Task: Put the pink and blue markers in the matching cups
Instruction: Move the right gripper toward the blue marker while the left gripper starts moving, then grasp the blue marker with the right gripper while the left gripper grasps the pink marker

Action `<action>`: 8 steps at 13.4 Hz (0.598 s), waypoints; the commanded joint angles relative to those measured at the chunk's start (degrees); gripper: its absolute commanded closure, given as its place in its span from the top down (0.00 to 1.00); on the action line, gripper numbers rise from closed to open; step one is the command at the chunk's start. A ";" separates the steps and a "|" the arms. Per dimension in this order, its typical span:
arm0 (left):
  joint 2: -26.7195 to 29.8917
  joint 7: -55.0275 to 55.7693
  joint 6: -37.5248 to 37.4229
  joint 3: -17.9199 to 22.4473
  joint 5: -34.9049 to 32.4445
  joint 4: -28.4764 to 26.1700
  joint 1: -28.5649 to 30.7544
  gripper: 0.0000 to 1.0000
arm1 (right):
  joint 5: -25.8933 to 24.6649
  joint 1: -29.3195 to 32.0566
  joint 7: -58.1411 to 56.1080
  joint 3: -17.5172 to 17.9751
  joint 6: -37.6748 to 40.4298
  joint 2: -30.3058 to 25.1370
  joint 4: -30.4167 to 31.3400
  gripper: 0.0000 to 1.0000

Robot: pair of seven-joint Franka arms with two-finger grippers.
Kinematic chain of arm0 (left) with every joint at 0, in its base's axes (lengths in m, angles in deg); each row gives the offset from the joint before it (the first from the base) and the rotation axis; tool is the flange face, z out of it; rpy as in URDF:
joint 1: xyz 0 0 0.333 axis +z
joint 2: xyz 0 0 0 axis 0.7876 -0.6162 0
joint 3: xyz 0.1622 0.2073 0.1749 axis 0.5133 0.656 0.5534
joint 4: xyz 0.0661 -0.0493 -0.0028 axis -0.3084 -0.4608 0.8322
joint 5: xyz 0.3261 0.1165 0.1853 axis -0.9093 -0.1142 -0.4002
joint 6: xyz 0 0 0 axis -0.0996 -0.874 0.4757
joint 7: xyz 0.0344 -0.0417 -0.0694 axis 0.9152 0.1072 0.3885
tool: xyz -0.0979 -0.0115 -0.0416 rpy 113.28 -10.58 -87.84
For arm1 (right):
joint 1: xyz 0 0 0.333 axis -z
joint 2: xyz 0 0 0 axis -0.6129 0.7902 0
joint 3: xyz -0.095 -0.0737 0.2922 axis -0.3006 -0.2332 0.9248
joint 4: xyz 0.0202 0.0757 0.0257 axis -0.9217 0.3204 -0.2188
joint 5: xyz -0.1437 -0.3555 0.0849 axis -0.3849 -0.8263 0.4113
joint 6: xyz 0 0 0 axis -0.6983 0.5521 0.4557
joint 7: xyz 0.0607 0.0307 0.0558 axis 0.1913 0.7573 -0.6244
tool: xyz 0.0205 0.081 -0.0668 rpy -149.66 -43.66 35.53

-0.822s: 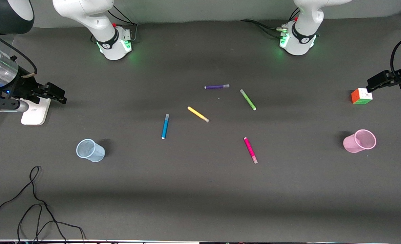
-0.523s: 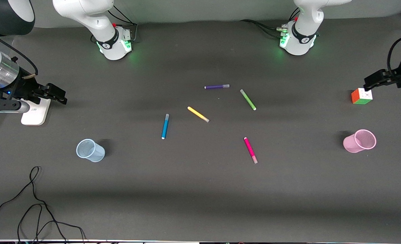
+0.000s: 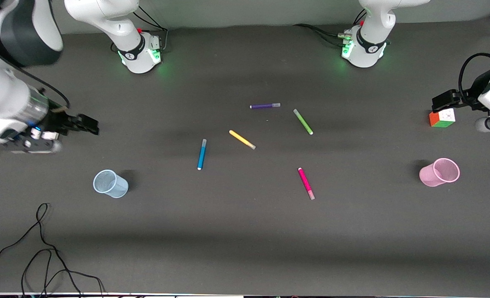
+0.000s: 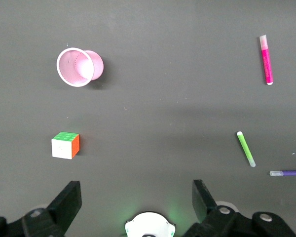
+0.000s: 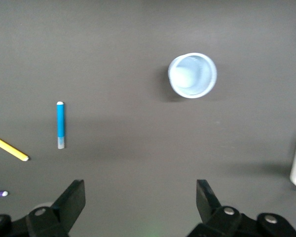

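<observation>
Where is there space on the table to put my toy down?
The wide bare strip nearer the front camera than the blue cup, pink marker and pink cup is free, apart from a black cable. The middle is crowded with five markers, including the blue marker.

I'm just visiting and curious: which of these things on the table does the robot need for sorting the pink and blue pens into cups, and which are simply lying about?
Needed:
- pink marker
- blue marker
- pink cup
- blue cup

Lying about:
- purple marker
- green marker
- yellow marker
- puzzle cube
- black cable
</observation>
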 commanded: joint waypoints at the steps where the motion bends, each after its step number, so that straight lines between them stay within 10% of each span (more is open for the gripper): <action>1: -1.04 -0.33 -2.04 0.20 -0.16 0.97 -1.43 1.00 | 2.59 0.27 6.37 3.55 1.55 8.71 -7.72 1.00; 8: -5.94 4.93 -1.61 0.20 5.36 0.88 -7.58 1.00 | 8.49 -0.52 20.97 12.86 -2.31 22.70 -8.62 1.00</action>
